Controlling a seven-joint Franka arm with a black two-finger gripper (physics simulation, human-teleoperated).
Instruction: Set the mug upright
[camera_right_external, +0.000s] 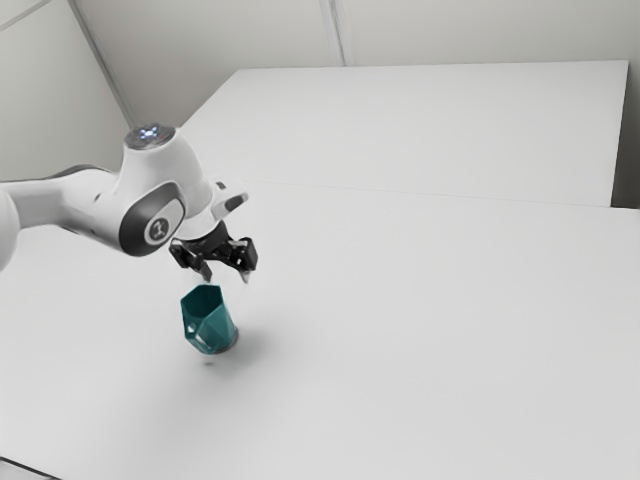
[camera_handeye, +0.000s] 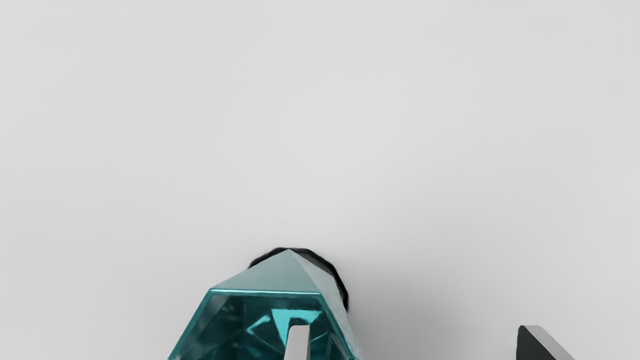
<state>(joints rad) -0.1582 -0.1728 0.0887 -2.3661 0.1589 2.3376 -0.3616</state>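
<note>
The mug (camera_right_external: 211, 322) is teal, its base (camera_handeye: 320, 261) seemingly black.

Bright, diffuse light washes over the pale tabletop (camera_right_external: 420, 330), where a faint, soft-edged shadow spreads beside the glinting mug (camera_right_external: 216, 328).

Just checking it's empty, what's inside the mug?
Inside the mug, I see faceted teal walls with bright patches. One finger of the pincer covers a strip, and the wrist view's edge cuts off more; I can't tell what's there.
</note>
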